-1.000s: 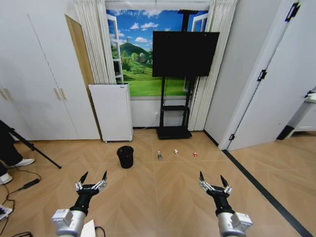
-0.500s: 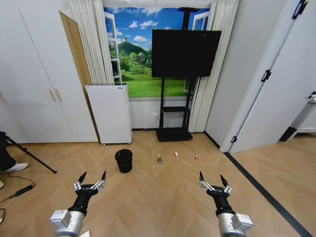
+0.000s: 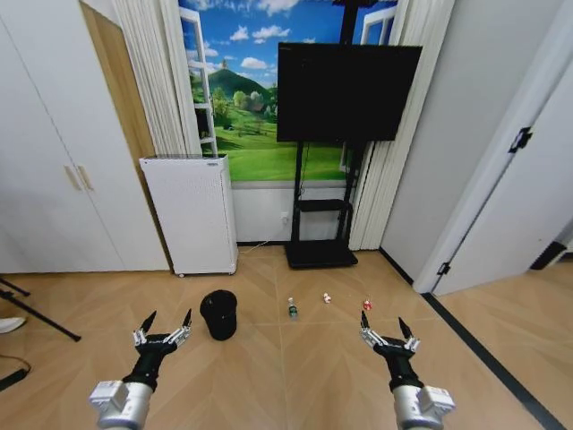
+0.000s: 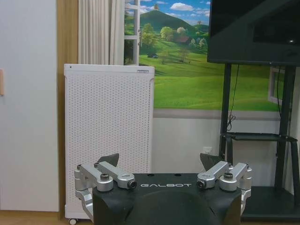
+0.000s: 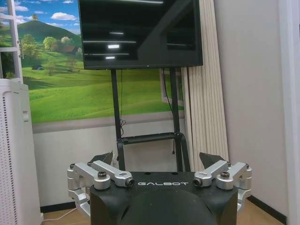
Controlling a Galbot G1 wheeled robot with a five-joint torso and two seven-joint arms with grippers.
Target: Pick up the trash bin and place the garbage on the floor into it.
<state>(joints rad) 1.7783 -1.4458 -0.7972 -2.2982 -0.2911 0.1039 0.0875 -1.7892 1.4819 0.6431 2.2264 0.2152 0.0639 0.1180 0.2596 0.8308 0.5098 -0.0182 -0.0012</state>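
Note:
The black round trash bin [image 3: 218, 314] stands on the wooden floor just ahead of my left gripper [image 3: 167, 322], which is open and empty. The garbage lies in a row to the bin's right: a clear bottle [image 3: 292, 308] with a green label, then two small red-and-white pieces [image 3: 327, 297] [image 3: 367, 305]. My right gripper [image 3: 383, 326] is open and empty, nearer to me than the right-hand piece. Both grippers are held forward at equal height; their spread fingers [image 4: 108, 160] [image 5: 101, 159] show in the wrist views.
A tall white perforated air purifier [image 3: 192, 213] stands against the wall behind the bin. A black TV on a stand [image 3: 345, 94] sits right of it, its base [image 3: 320, 255] behind the garbage. A tripod leg [image 3: 36, 315] crosses the floor at left. White doors at right.
The whole head view has shifted: the bin, garbage, purifier and TV now look closer and lower in the picture, so the camera moved forward. Both grippers keep the same open pose.

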